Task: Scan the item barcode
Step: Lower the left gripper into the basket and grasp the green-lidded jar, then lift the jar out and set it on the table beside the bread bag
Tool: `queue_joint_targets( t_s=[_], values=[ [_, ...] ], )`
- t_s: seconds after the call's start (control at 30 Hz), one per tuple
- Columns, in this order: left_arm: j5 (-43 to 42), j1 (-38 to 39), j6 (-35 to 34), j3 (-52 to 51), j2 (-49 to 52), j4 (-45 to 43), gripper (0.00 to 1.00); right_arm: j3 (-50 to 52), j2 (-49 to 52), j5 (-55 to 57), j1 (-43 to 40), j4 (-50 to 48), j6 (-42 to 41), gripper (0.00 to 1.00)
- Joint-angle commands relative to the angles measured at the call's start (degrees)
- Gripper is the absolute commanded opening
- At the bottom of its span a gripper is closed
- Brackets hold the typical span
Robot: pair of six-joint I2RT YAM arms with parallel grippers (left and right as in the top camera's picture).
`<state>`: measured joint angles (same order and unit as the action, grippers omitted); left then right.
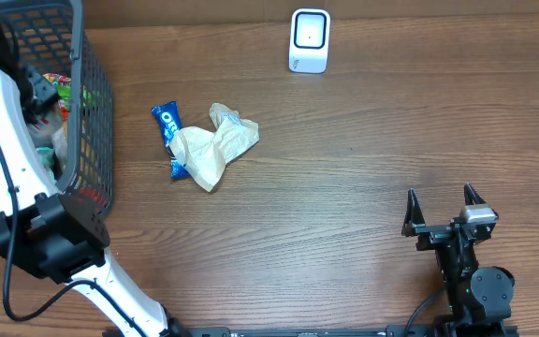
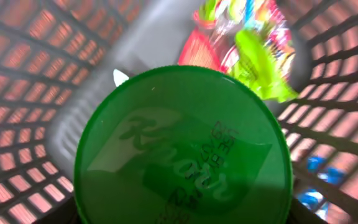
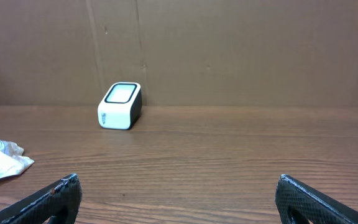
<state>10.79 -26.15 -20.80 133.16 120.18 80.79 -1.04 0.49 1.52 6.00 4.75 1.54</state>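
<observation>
Read "Knorr" on green lid (image 2: 182,149), "Oreo" on blue packet (image 1: 167,122). Found left arm (image 1: 3,140) inside basket (image 1: 98,140) at 9 o'clock, grip impossible to tell; right gripper (image 1: 440,193) at 5 o'clock, fingers spread.

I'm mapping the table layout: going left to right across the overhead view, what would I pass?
Basket → blue cookie packet → crumpled bag → white scanner → right gripper.

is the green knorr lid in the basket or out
In the basket: mesh walls surround the green Knorr lid in the left wrist view.
</observation>
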Motion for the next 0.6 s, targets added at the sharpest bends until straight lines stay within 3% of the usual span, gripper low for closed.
queue_joint_targets(
  t_s=[0.0,0.23,0.57],
  values=[
    [-0.31,1.03,0.66,8.37,-0.11,2.1,0.54,0.59,-0.33,0.35,-0.07,-0.22,0.39,1.0],
    [-2.45,4.46,0.7,20.7,-1.22,7.69,0.54,0.59,-0.33,0.35,-0.07,-0.22,0.39,1.0],
    [-2.89,16.87,2.49,22.69,-9.73,8.48,0.54,0.59,-0.33,0.33,-0.09,-0.22,0.39,1.0]
  ],
)
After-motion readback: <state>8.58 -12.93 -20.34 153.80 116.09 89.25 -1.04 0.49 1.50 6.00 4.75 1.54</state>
